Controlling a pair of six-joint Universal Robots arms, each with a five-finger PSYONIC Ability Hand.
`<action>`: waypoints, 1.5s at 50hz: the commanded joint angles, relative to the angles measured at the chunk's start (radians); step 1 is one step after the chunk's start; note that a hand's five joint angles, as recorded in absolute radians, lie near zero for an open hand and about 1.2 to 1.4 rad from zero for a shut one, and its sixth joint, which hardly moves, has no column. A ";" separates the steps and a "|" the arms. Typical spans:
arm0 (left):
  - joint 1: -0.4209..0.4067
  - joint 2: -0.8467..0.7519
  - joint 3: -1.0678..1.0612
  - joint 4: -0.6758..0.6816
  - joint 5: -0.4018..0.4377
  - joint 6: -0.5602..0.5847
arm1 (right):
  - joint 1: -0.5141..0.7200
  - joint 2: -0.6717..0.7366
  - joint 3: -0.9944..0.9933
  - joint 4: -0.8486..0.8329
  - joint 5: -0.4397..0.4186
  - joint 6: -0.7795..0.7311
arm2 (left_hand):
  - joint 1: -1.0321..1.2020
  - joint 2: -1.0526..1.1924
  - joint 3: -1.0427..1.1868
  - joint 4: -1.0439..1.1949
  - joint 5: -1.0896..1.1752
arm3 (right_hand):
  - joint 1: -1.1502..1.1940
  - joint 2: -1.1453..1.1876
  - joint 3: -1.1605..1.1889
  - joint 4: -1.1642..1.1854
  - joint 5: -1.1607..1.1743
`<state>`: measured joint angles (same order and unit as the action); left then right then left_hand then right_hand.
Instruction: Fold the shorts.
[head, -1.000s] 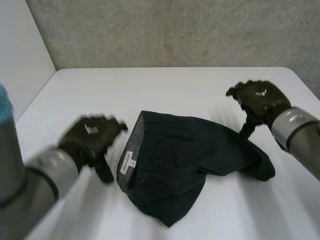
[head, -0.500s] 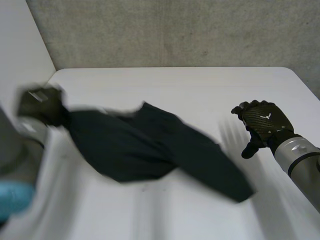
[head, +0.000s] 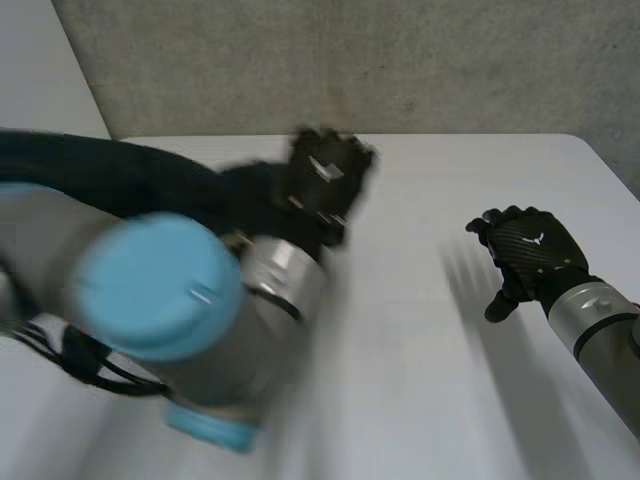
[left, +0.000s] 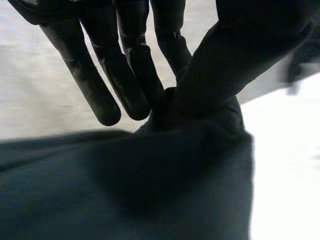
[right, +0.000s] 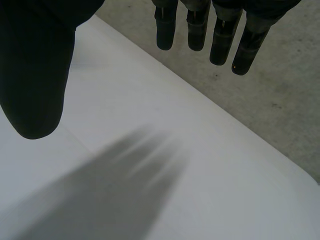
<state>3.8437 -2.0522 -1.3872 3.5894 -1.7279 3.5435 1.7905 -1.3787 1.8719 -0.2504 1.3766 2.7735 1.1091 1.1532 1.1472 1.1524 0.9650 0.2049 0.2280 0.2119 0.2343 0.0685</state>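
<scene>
The dark shorts (head: 120, 172) hang off the table, stretched in a band from the far left to my left hand (head: 322, 182), which is raised over the far middle of the table. By the left wrist view, that hand (left: 131, 75) pinches a bunch of the shorts (left: 125, 185) between thumb and straight fingers. My right hand (head: 528, 250) hovers over the table's right side, open, holding nothing. Its fingers (right: 200, 27) and thumb are spread apart above bare tabletop.
My left arm with its light-blue cap (head: 160, 285) crosses the near left of the white table (head: 430, 380). A grey wall runs behind the table's far edge, and a white panel stands at the left.
My left hand closed on the shorts, pulled them left, then lifted them off the table and swung to the far middle. The right hand sank a little at the right side and stays open.
</scene>
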 joint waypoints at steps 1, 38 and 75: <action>-0.102 -0.120 0.036 -0.004 -0.012 0.012 | -0.008 -0.003 0.000 -0.012 0.038 0.001 | -0.636 -0.680 -0.674 -0.679 -0.666 | -0.030 -0.053 -0.037 -0.060 -0.068; 0.165 0.330 -0.605 -0.359 -0.326 -0.123 | 0.257 0.289 -0.207 0.134 -0.013 0.095 | -0.840 -0.884 -0.878 -0.883 -0.870 | 0.261 0.238 0.254 0.232 0.223; 0.255 0.824 0.083 -0.277 -0.183 0.316 | 0.277 -0.158 -1.013 0.474 0.052 -0.029 | 0.287 0.243 0.249 0.244 0.257 | 1.191 1.168 1.184 1.162 1.153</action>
<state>4.0977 -1.2004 -1.3679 3.3120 -1.9121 3.8618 2.0674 -1.5728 0.9887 0.1554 1.4258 2.7417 1.1554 1.1951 1.1885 1.1988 0.9668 0.9794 1.1690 1.1793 1.1919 0.9799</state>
